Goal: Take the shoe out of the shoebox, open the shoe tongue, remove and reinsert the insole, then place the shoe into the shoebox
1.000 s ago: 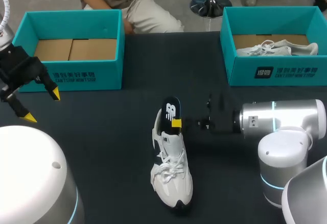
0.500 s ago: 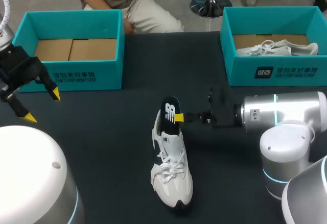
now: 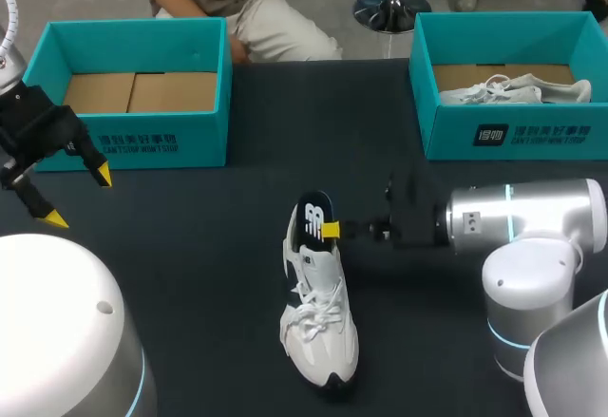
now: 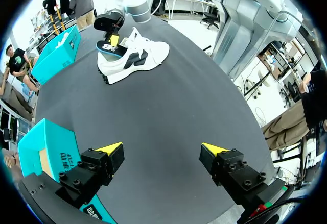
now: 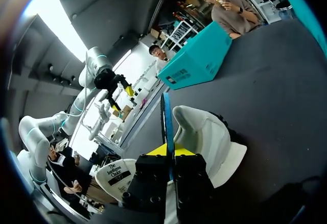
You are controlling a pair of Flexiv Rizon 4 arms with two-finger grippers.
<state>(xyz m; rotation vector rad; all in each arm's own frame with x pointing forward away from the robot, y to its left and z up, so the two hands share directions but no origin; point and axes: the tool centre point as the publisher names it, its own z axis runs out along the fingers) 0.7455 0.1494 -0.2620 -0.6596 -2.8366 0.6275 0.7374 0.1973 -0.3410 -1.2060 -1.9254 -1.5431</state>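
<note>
Shoe (image 3: 319, 317) stands upright on its sole near the middle of the counter (image 3: 209, 246), outside both boxes, toe toward the robot and heel toward the far edge; laces (image 3: 318, 314) lie loose over the top. Insole (image 3: 314, 216), dark with a blue rim, stands up out of the heel opening; its lower part is inside the shoe and its upper part is above the collar. Your right arm (image 3: 513, 219) comes in level from the right side; the right jaws are clamped on the raised part of the insole, and the head view shows one yellow tip (image 3: 330, 230) pressed against the insole's right edge. In the right wrist view the insole (image 5: 165, 122) runs edge-on straight between the two black fingers (image 5: 153, 175), touched from both sides; the shoe (image 5: 204, 132) sits just ahead of them and off to one side. The left wrist view shows you the same grip from across the counter: shoe (image 4: 135, 58), insole (image 4: 108, 48) sticking out of its heel. Your left arm (image 3: 38, 137) is at the near left of the counter, well apart from the shoe; the left jaws stand wide apart and hold nothing, over bare counter just beside the left shoebox (image 3: 133, 142). That box shows its brown cardboard floor; the right shoebox (image 3: 503, 137) at the far right holds a second shoe (image 3: 518, 89), white, lying on its side.
</note>
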